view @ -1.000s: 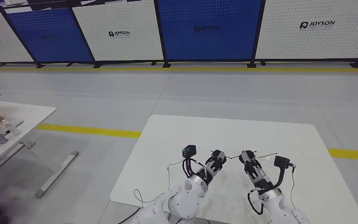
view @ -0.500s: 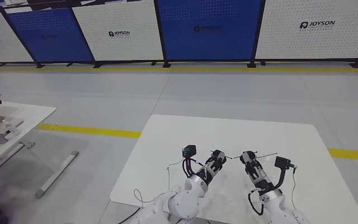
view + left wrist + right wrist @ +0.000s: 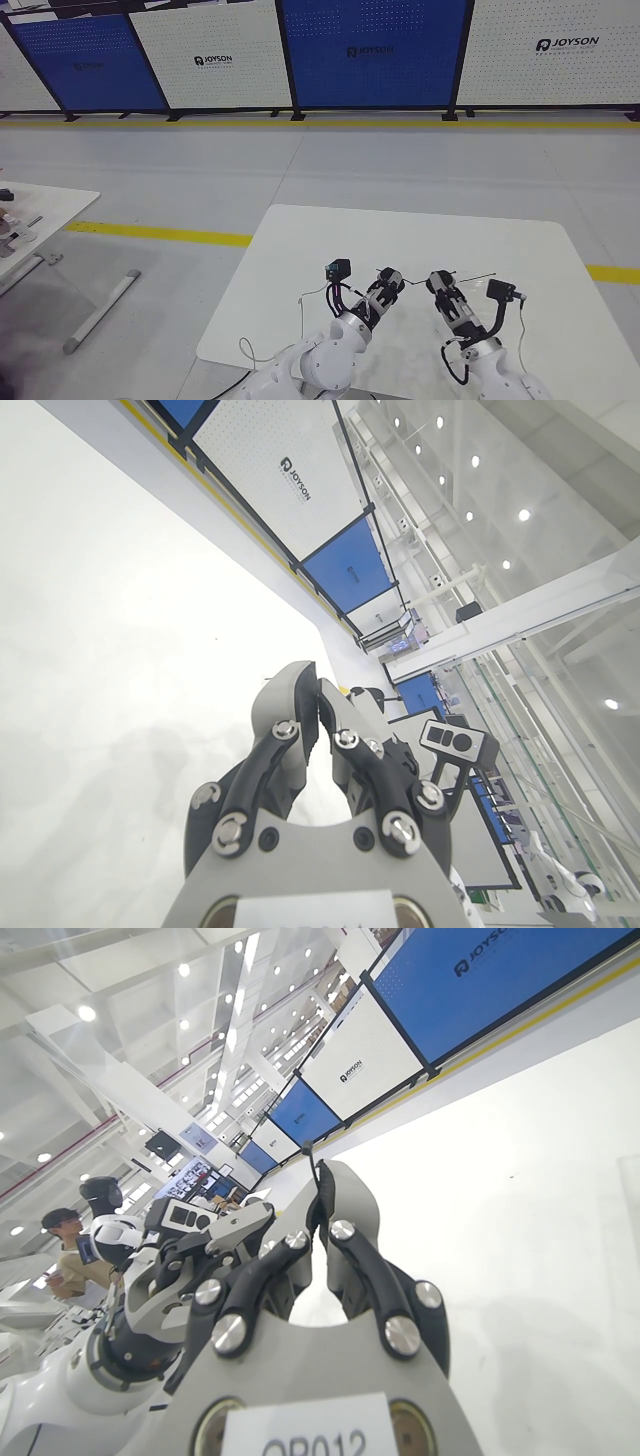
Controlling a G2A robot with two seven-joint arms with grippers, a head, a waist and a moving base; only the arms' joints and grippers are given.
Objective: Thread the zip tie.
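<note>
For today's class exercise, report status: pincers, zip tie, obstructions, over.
Left pincer shut on zip tie. Right pincer shut on another, end protruding. Both above white table, apart.

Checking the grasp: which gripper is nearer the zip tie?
Neither. The right gripper is shut on one zip tie; the left gripper is shut on another.

One zip tie (image 3: 307, 1147): thin black strip, clamped in right pincer (image 3: 321, 1169), head poking out beyond.
</note>
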